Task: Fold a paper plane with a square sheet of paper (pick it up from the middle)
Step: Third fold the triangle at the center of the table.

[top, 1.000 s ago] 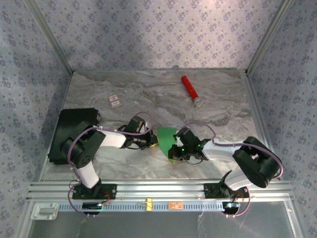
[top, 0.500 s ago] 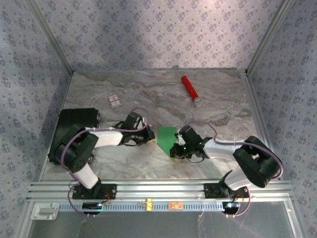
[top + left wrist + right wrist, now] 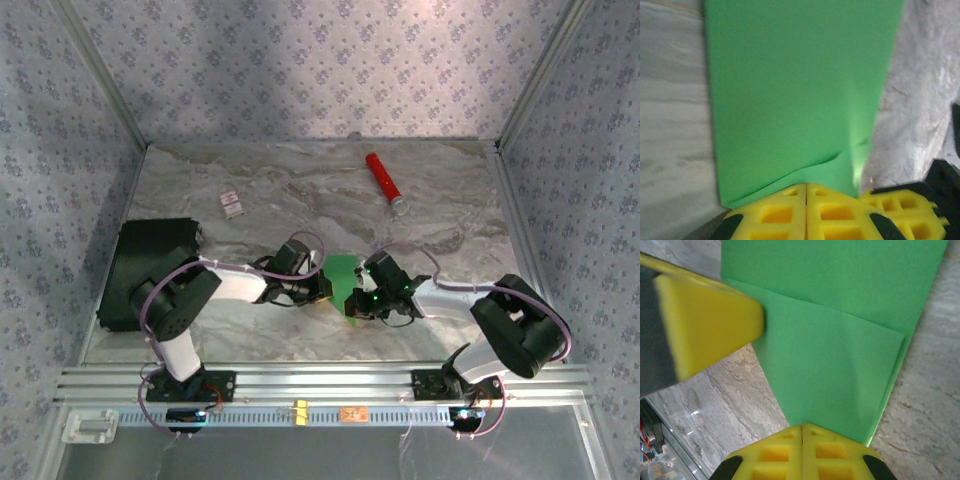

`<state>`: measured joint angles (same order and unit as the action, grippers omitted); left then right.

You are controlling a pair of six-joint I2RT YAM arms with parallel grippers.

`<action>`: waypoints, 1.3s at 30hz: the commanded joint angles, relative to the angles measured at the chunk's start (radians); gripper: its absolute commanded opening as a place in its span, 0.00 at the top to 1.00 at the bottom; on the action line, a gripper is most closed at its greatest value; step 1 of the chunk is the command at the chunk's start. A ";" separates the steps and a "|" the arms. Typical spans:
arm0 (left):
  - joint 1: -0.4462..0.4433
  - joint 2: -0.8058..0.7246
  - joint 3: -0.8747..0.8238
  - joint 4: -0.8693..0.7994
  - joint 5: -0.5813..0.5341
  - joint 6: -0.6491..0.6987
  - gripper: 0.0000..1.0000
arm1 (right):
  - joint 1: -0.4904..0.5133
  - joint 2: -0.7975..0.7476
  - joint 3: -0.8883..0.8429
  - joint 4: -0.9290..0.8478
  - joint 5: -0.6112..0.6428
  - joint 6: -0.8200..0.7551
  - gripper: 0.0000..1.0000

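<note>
well, early days: one fold in, no dart shape yet

right, wide view first. the marble table (image 3: 250, 180) is the stage, with the black flat box (image 3: 145, 270) at its left edge and the red cylinder (image 3: 383, 180) lying well apart at the back, neither of them in the action. everything happens near the front centre, where the square sheet of paper (image 3: 342, 272) sits between the tips of the two arms, bright green against the stone.

so how far along? from the right wrist camera a flap (image 3: 830, 370) lies doubled over the sheet, its straight edge running across the green, so at least one fold looks made. but it's a broad piece: no pointed nose, no narrow body, no wings that i can make out. my read is an early step, with most of the folding left.

now the small stuff. the right gripper (image 3: 802, 428) has its fingers clenched together right where a corner of the paper runs in under them, and it looks to be pinching that corner. the left gripper (image 3: 806, 186) is closed up too, tips at the sheet's edge, where a little wrinkle (image 3: 830, 159) rises. whether it pinches the paper or just presses on it, i can't tell.
</note>
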<state>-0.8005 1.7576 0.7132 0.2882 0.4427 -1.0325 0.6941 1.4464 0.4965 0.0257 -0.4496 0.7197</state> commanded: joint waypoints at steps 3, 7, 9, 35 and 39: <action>0.004 0.018 0.009 -0.096 -0.102 -0.001 0.95 | -0.013 0.022 0.009 -0.124 0.030 -0.024 0.96; 0.004 0.030 -0.001 -0.114 -0.080 0.010 0.96 | -0.006 0.012 0.058 -0.097 -0.019 -0.025 0.95; 0.005 0.032 -0.007 -0.119 -0.076 0.016 0.96 | 0.001 0.024 0.087 -0.092 -0.024 -0.026 0.95; 0.037 0.039 -0.012 -0.129 -0.060 0.031 0.97 | 0.016 -0.027 -0.006 -0.172 0.022 -0.053 0.92; 0.038 0.037 -0.011 -0.124 -0.054 0.026 0.97 | 0.018 -0.088 0.036 -0.156 0.004 -0.031 0.92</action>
<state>-0.7788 1.7638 0.7303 0.2546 0.4484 -1.0286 0.7094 1.3987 0.5125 -0.0685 -0.4419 0.6945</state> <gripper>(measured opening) 0.042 0.081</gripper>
